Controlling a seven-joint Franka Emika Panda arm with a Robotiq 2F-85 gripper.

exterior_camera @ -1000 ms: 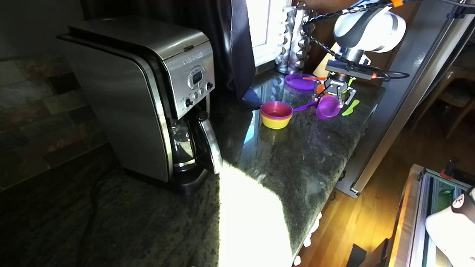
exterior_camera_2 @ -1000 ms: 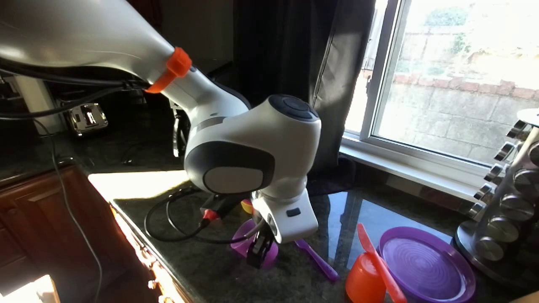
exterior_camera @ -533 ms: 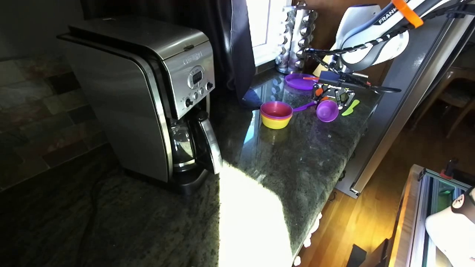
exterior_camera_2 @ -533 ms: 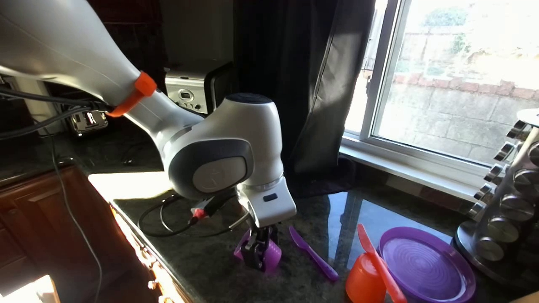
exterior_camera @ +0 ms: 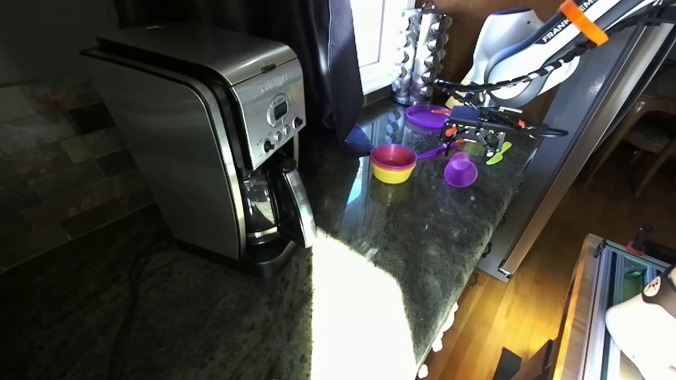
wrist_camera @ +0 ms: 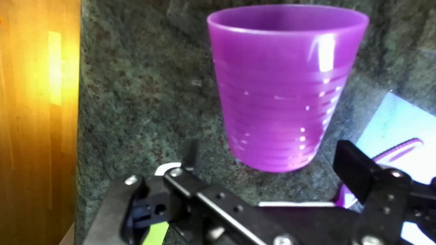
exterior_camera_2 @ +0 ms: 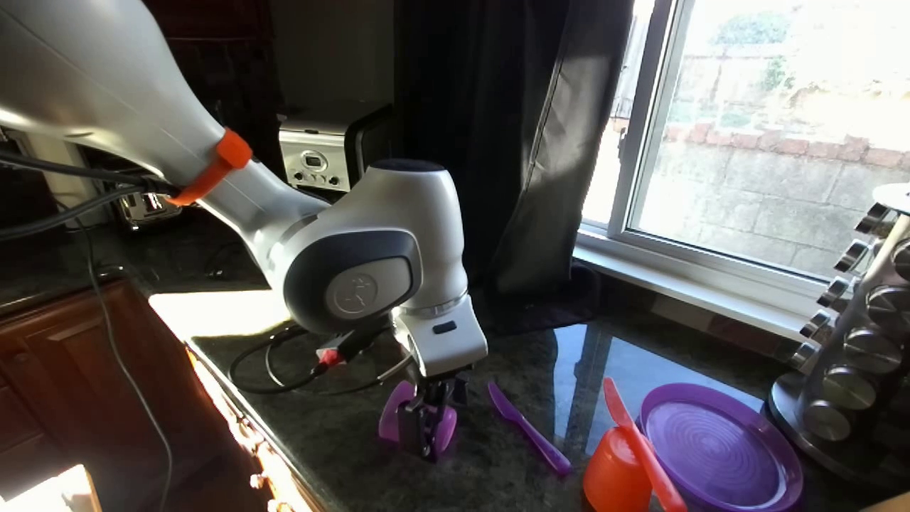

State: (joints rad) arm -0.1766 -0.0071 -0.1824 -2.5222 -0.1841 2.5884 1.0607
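In an exterior view sit one coffee maker (exterior_camera: 179, 142), one bowl stack (exterior_camera: 392, 173), one purple knife (exterior_camera: 432, 152), one purple cup (exterior_camera: 460, 173) on the counter (exterior_camera: 422, 227) near the gripper (exterior_camera: 471, 148), whose two fingers stand apart, released, then one green knife (exterior_camera: 497, 156).

The cup (wrist_camera: 282, 88) is bright purple, with rings round it and shiny white spots. The gripper (exterior_camera: 468, 151) is black with silvery bits. The surface (wrist_camera: 136, 102) is dark green with black and brown speckles. The plate (exterior_camera_2: 714, 441) is purple too, with circles inside circles. The long knife (exterior_camera_2: 527, 427) is plain purple. The bottom bowl (exterior_camera: 391, 176) is yellow.
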